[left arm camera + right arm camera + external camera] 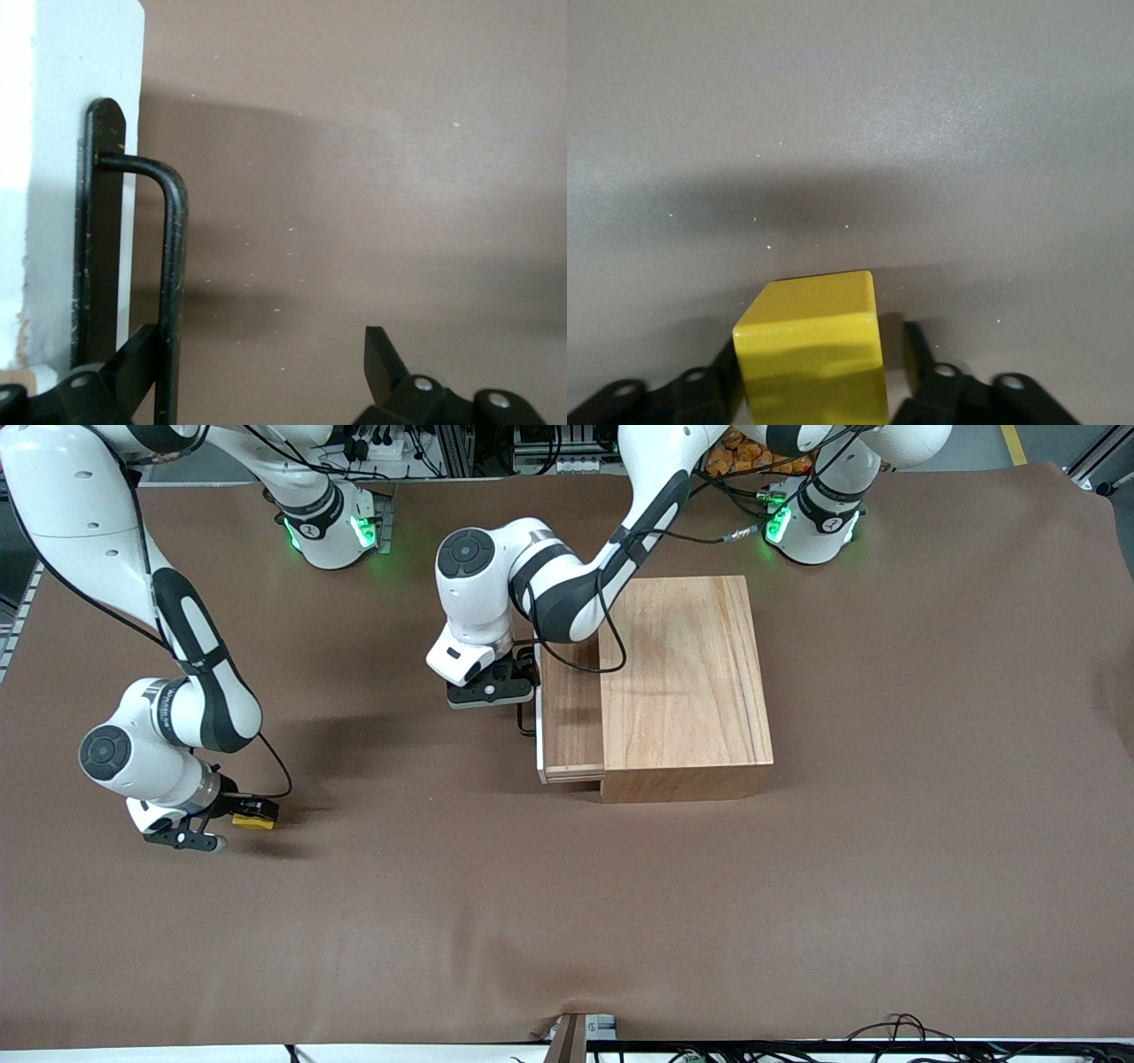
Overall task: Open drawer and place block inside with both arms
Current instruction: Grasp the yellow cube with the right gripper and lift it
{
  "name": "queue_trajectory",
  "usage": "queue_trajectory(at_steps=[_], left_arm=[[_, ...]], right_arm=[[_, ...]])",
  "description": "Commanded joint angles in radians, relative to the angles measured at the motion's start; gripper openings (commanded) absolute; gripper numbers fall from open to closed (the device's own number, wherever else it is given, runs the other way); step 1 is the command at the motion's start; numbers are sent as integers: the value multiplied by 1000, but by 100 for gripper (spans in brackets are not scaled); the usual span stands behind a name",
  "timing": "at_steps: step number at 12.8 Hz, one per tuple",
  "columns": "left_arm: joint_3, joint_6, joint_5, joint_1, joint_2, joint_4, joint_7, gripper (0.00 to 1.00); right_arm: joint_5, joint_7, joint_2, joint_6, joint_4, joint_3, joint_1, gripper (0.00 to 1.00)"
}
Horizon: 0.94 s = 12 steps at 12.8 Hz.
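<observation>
- Left tool (521, 691) sits at the drawer's handle (173, 266), fingers spread apart, one finger (133, 363) against the bar and the other finger (383, 359) well clear over bare desk.
- Left arm (576, 580) comes from its base at the top of the front view, bends at the elbow over the box (687, 691) and turns its wrist down toward the drawer front.
- Drawer (570, 713) stands partly pulled out of the box toward the right arm's end of the desk; its white front panel (75, 133) carries the black bar.
- Right tool (244, 815) is closing around the block (811, 354), not yet gripping it.
- Right arm (190, 664) reaches down from its base, forearm sloping toward the front camera, wrist bent low over the brown desk (620, 912).
- Block in the front view (254, 821) rests on the desk near the right arm's end, well apart from the drawer.
</observation>
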Motion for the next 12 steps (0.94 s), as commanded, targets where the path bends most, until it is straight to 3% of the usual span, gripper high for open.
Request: queue_trajectory(at_steps=[1, 4, 8, 12], left_arm=[[1, 55, -31, 0, 21, 29, 10, 100], [-13, 88, -30, -1, 27, 30, 4, 100], [-25, 107, -30, -7, 24, 30, -24, 100], [-31, 105, -30, -9, 10, 30, -48, 100]], right_arm=[[-22, -3, -24, 16, -24, 8, -13, 2], [-21, -151, -32, -6, 17, 11, -57, 1], [-9, -481, -27, -231, 173, 9, -90, 1], [-13, -744, -27, -248, 273, 8, -111, 1]])
